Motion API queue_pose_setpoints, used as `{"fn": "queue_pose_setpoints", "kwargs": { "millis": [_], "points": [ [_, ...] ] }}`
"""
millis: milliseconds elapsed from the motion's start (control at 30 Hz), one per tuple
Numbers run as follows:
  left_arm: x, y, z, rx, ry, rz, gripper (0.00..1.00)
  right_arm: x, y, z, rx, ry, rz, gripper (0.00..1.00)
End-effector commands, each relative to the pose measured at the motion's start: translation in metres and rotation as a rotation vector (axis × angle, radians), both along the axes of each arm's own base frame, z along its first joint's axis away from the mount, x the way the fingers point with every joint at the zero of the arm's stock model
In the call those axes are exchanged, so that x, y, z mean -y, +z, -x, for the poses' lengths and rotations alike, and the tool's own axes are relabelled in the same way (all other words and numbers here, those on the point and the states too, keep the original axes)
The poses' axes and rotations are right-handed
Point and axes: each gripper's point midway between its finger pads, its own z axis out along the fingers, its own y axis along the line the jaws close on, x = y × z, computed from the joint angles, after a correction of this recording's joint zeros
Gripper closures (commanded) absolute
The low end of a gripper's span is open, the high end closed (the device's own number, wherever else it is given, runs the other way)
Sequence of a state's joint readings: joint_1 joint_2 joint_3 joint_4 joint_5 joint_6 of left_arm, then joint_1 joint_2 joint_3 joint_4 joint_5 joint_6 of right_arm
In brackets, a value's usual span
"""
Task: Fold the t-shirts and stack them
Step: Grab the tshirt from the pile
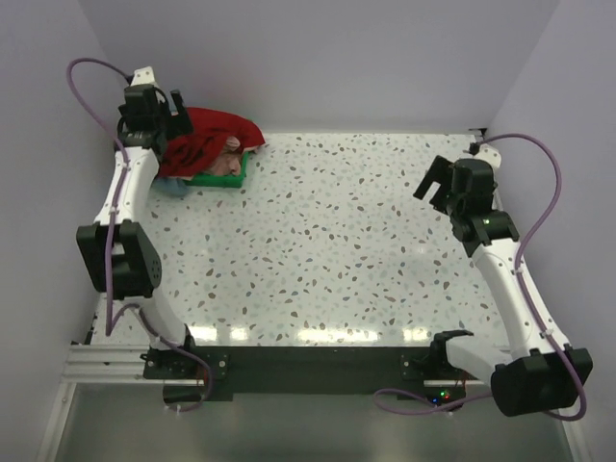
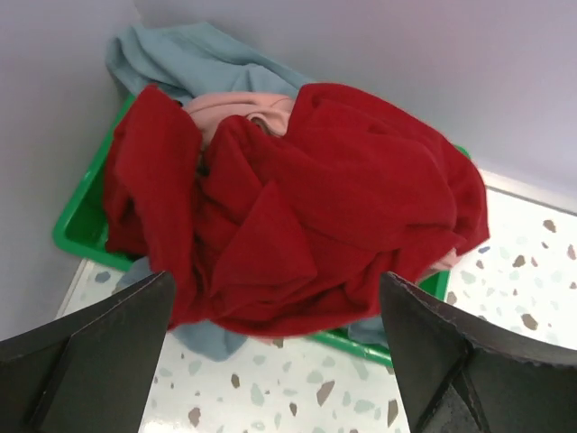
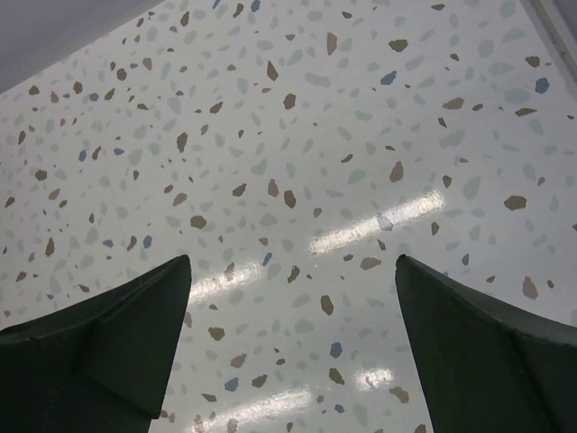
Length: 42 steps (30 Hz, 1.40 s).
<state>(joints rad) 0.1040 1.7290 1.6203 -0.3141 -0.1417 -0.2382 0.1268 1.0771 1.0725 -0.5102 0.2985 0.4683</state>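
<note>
- Ahead of left gripper (image 2: 277, 290) (jaws apart, empty): red t-shirt (image 2: 343, 198), pink t-shirt (image 2: 243, 110), grey-blue t-shirt (image 2: 180, 59) heaped on green tray (image 2: 77, 221).
- None folded; right gripper (image 3: 293, 271) likewise spread, empty.

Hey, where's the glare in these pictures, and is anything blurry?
Top external view: a row of white glare patches on the table along its near edge. Right wrist view: glare streaks below the right gripper. Left wrist view: red t-shirt sharp, no glare.
</note>
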Motion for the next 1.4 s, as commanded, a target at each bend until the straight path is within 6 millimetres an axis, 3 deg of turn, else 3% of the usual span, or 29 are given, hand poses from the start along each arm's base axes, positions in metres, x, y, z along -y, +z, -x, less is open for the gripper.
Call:
{"fn": "queue_pose_setpoints", "kwargs": {
  "millis": [0,33,67,167,267,333,367,467,500,633,667,733,800,833,933,1000,1033,1167,1200,1367],
  "points": [
    [0.003,-0.039,-0.022,-0.158,-0.066,0.0,0.01,-0.013,0.032,-0.025,0.106,0.036,-0.054,0.01],
    [0.003,-0.054,-0.021,-0.226,-0.067,0.006,0.02,-0.015,0.026,-0.03,0.083,0.048,-0.05,0.01],
    [0.0,-0.065,-0.034,-0.254,-0.063,0.004,0.04,-0.017,0.026,-0.033,0.08,0.053,-0.054,0.01],
    [-0.009,-0.086,-0.039,-0.319,-0.028,0.0,0.06,-0.022,0.015,-0.038,0.05,0.072,-0.07,0.01],
    [-0.014,-0.095,-0.041,-0.328,-0.014,-0.002,0.07,-0.024,0.002,-0.037,0.036,0.068,-0.09,0.01],
    [-0.017,-0.097,-0.041,-0.331,0.004,-0.01,0.13,-0.023,-0.001,-0.037,0.034,0.056,-0.095,0.01],
    [-0.018,-0.099,-0.04,-0.336,0.011,-0.009,0.18,-0.023,-0.004,-0.037,0.028,0.055,-0.095,0.01],
    [-0.021,-0.098,-0.039,-0.339,0.021,-0.021,0.48,-0.023,-0.007,-0.037,0.017,0.059,-0.088,0.01],
    [-0.021,-0.097,-0.039,-0.339,0.023,-0.024,0.66,-0.023,-0.007,-0.037,0.016,0.06,-0.084,0.01],
    [-0.023,-0.076,-0.035,-0.305,0.05,-0.024,0.92,-0.023,-0.009,-0.038,0.004,0.073,-0.073,0.01],
    [-0.023,-0.061,-0.033,-0.275,0.052,-0.024,0.99,-0.025,-0.007,-0.039,0.008,0.081,-0.075,0.01],
    [-0.023,-0.04,-0.032,-0.229,0.052,-0.028,1.0,-0.026,-0.006,-0.039,0.009,0.085,-0.08,0.01],
    [-0.018,-0.006,-0.029,-0.156,0.027,-0.026,1.0,-0.028,-0.005,-0.04,0.01,0.093,-0.085,0.01],
    [-0.016,0.023,-0.026,-0.084,0.02,-0.03,1.0,-0.028,-0.005,-0.04,0.011,0.096,-0.087,0.01],
    [-0.005,0.077,-0.025,0.069,-0.038,-0.02,1.0,-0.029,-0.002,-0.037,0.017,0.1,-0.089,0.01],
    [0.01,0.131,-0.016,0.216,-0.11,-0.016,1.0,-0.029,-0.001,-0.035,0.018,0.103,-0.09,0.01],
    [0.017,0.147,-0.014,0.264,-0.143,-0.018,1.0,-0.029,0.001,-0.035,0.026,0.103,-0.092,0.01],
    [0.061,0.229,0.014,0.503,-0.362,0.007,1.0,-0.029,0.003,-0.03,0.031,0.11,-0.094,0.01],
    [0.08,0.251,0.021,0.579,-0.471,0.014,1.0,-0.029,0.003,-0.029,0.03,0.111,-0.091,0.01],
    [0.136,0.315,0.063,0.788,-0.76,0.159,1.0,-0.026,0.01,-0.021,0.038,0.109,-0.077,0.01]
  ]
}}
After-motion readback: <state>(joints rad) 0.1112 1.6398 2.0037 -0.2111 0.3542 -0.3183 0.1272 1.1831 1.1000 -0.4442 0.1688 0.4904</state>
